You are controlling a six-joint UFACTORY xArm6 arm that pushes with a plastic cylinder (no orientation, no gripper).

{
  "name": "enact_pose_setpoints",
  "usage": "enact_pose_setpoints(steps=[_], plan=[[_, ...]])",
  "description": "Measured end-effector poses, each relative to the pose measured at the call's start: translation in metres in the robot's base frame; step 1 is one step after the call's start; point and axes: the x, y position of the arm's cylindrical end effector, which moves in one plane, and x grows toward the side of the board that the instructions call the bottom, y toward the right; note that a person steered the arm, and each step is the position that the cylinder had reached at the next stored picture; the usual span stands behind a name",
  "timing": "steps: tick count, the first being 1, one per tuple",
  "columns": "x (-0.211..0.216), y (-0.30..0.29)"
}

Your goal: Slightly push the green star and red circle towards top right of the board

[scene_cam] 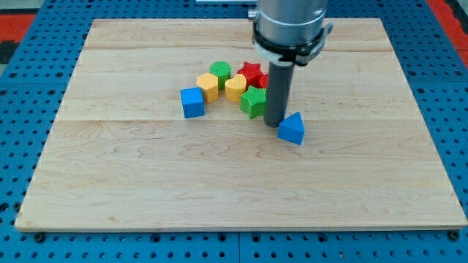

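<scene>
My tip point(274, 122), a bare rod with no hand to open, stood at four o'clock of the green star point(253, 101), probably to push it up-right toward the half-hidden red circle point(264, 80).

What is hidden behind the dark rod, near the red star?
Behind the rod, a red block's edge shows beside the red star; its shape is covered. My tip sits between the green star and the blue triangle.

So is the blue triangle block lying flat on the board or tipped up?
Flat. The blue triangle block rests on the board, its triangular face up, beside my tip.
</scene>
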Motion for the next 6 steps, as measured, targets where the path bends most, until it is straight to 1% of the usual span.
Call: enact_pose_setpoints(steps=[1, 2, 4, 5, 6], plan=[[0.037, -0.033], [-0.004, -0.037], [-0.037, -0.038], [-0.037, -0.042], [-0.039, -0.062]])
